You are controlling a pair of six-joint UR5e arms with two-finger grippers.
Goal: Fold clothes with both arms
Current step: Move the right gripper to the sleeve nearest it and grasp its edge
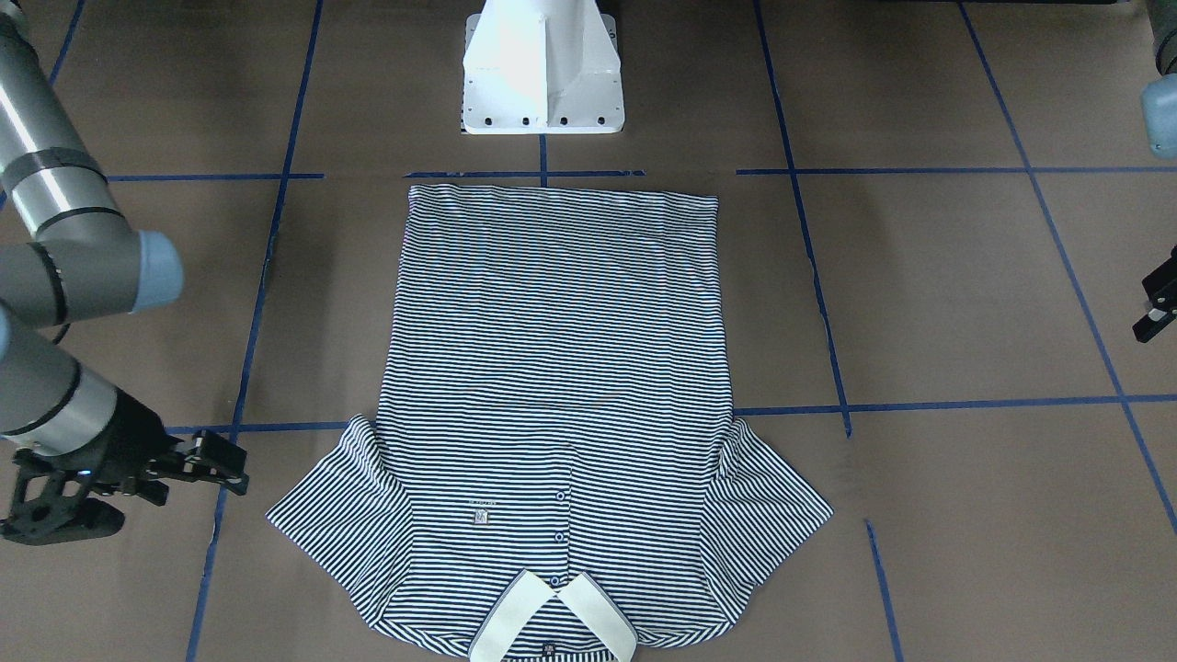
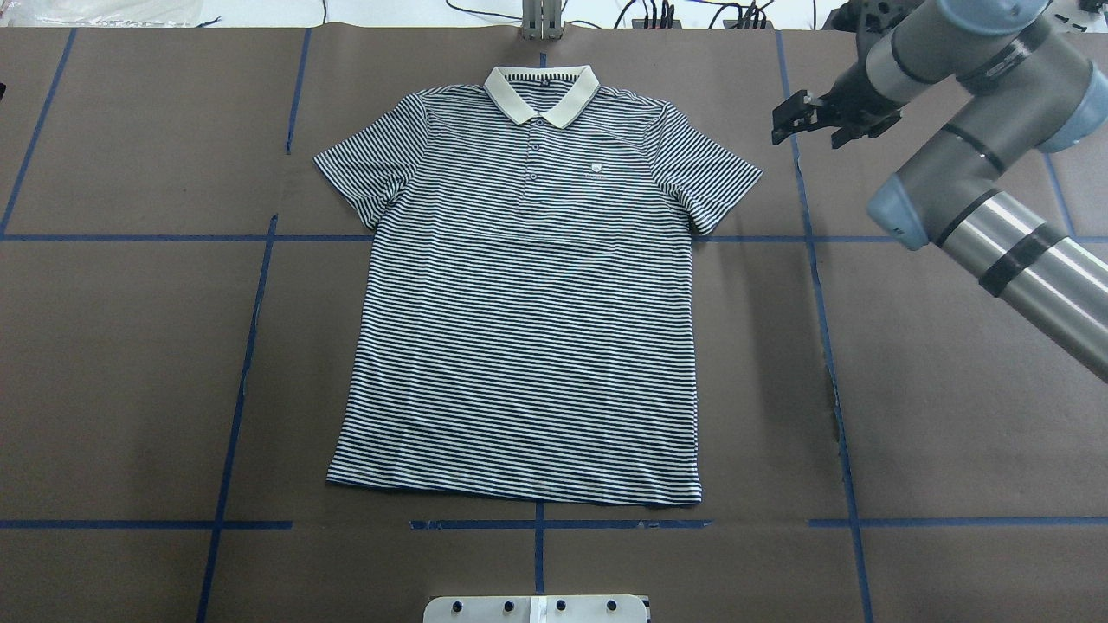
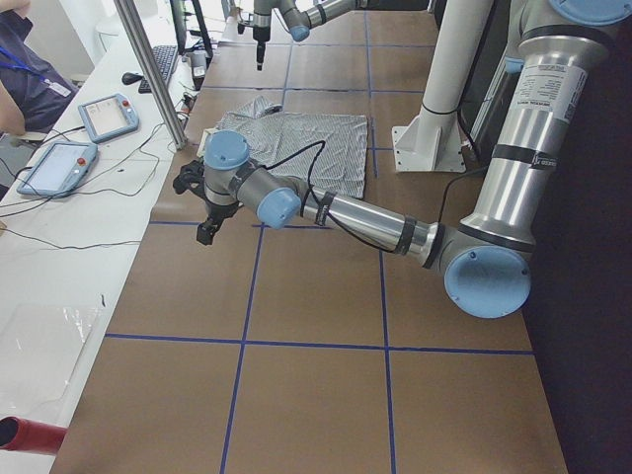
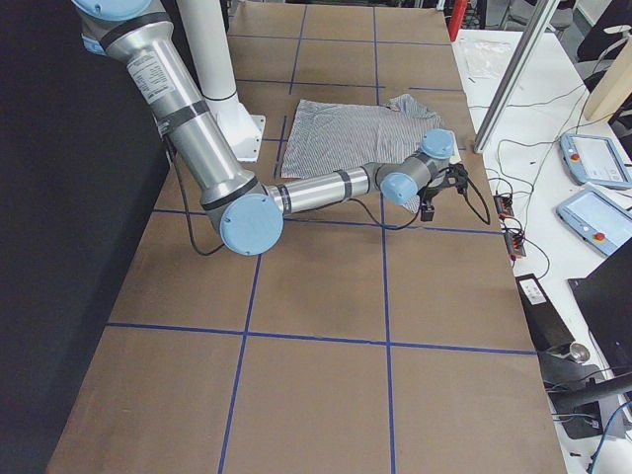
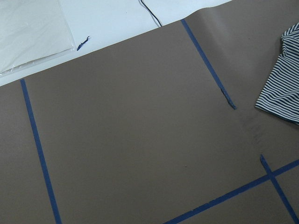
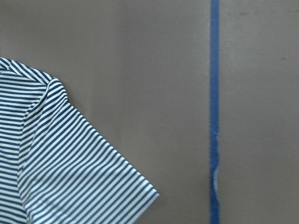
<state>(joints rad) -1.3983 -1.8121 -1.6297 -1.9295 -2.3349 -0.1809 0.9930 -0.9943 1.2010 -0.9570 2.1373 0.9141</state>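
The striped polo shirt (image 2: 528, 329) lies spread flat and face up in the middle of the brown table, its white collar (image 2: 541, 93) at the far edge and its hem toward the robot's base. My right gripper (image 2: 809, 130) hovers just beyond the shirt's sleeve (image 2: 714, 177); it is open and holds nothing. In the front-facing view the same right gripper (image 1: 230, 464) sits left of the sleeve (image 1: 340, 501). My left gripper (image 1: 1154, 317) is well away from the shirt (image 1: 552, 368), and I cannot tell whether it is open or closed. Each wrist view shows a sleeve corner (image 6: 70, 158) and no fingers.
The white pedestal base (image 1: 542, 83) stands behind the hem. Blue tape lines (image 2: 251, 346) grid the brown cover. A side bench beyond the collar holds teach pendants (image 3: 109, 117), cables and a metal post (image 3: 153, 69); a person's sleeve (image 3: 20, 59) shows there.
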